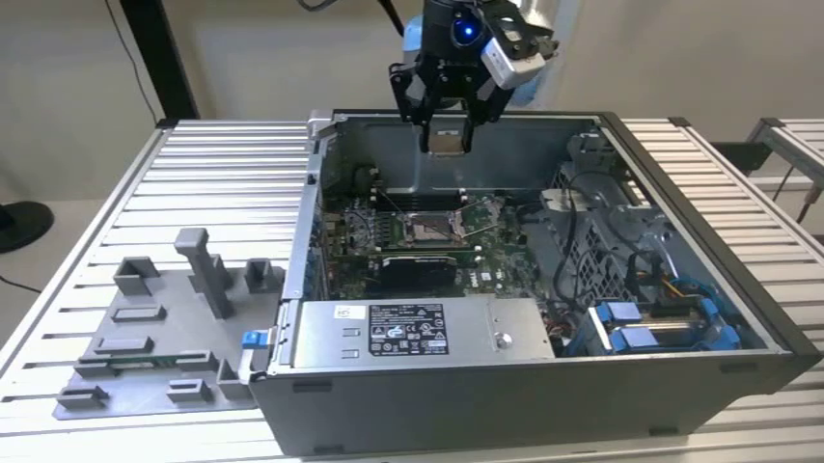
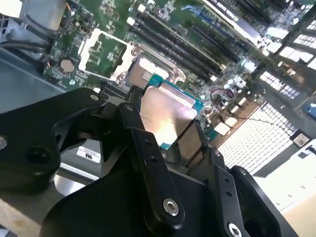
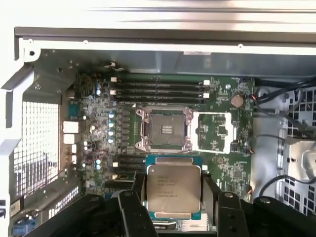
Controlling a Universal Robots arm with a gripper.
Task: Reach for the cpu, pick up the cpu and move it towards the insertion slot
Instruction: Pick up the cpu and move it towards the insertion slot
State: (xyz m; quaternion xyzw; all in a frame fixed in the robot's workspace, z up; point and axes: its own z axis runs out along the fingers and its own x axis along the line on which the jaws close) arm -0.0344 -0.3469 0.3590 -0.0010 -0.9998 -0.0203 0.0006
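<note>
While the open computer case (image 1: 721, 318) held its green motherboard (image 3: 222, 163) and the empty insertion slot (image 3: 164, 129), the gripper (image 1: 447, 135) hung above that slot, fingers clamped on the cpu (image 3: 174, 188).

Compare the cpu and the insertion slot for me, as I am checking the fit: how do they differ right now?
The cpu is gripped in the gripper, held above the board; the insertion slot sits fixed in the green motherboard. The cpu shows a solid silvery top; the insertion slot has a dark centre inside a shiny frame. Both are square.
</note>
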